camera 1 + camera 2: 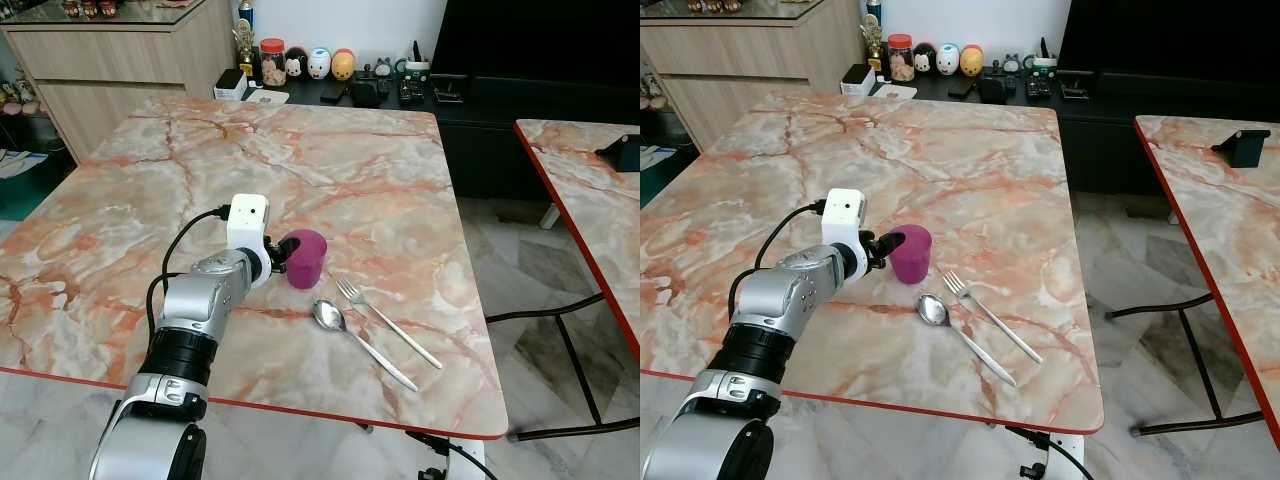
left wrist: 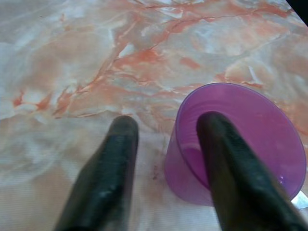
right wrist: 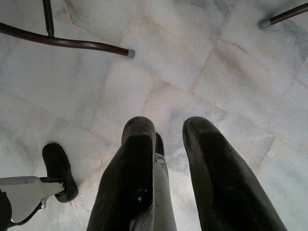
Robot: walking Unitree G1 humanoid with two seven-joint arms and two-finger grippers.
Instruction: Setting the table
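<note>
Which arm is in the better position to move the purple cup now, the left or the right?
The left. Its left gripper already straddles the wall of the translucent purple plastic cup, one finger inside and one outside, on the marble-patterned table. The right gripper hangs over the floor tiles.

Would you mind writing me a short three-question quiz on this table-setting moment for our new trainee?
1. True or false: the left gripper has one finger inside the purple cup and one outside its wall.
2. Which utensil lies nearer the cup's base on the marble table: (a) the spoon, (b) the fork, (c) a knife?
3. Fill in: the right gripper hangs idle, pointing down at the ____.

Key
1. True; the wrist view shows the fingers straddling the rim.
2. (b) the fork; its tines lie just beside the cup.
3. Floor, pale tiled.
</note>
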